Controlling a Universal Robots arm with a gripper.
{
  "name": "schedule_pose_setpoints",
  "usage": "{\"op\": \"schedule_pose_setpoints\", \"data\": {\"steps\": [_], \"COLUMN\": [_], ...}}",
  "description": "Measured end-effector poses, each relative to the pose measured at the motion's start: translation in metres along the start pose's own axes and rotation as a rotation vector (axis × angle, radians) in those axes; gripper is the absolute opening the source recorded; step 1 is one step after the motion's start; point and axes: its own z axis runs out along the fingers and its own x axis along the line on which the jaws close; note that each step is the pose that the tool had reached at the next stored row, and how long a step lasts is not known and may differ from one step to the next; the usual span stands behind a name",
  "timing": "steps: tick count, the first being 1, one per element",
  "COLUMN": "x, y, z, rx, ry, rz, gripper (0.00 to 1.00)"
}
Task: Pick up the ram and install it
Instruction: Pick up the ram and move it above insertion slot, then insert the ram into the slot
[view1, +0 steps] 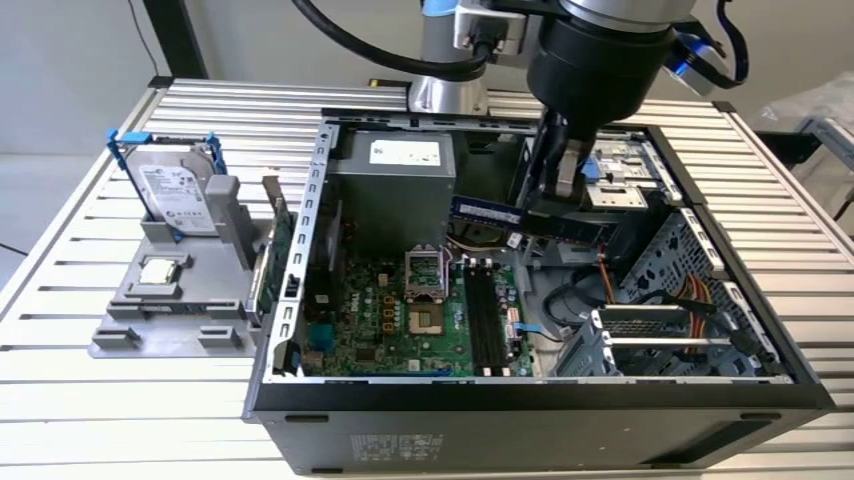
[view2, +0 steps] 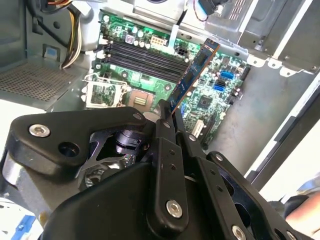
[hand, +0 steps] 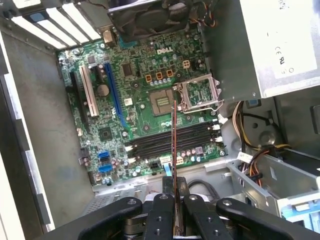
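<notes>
Pincer (view1: 566, 205): clamped on the middle of the ram (view1: 534, 217), which hangs edge-down for insertion.
Ram position: held above the open computer case (view1: 320, 300), well clear of the motherboard (hand: 145, 107).
Memory slots (hand: 150, 145): all empty; the ram lies crosswise to them, judged not yet aligned.
Desk (view1: 80, 400): carries the case.

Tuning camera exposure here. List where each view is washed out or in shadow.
Exterior view: even light, table slats shining pale, the computer case darker inside below the gripper. Second wrist view: the room beyond the case wall is washed out white, the ram well lit. First wrist view: the rear slots glow white and the pale side of the power supply glares.
</notes>
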Motion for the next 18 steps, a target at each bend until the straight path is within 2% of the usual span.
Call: {"op": "schedule_pose_setpoints", "data": {"steps": [18], "x": [-0.0006], "y": [0.0002], "z": [0.0], "rx": [-0.0007], "ry": [-0.001], "rz": [0.105], "gripper": [0.0]}}
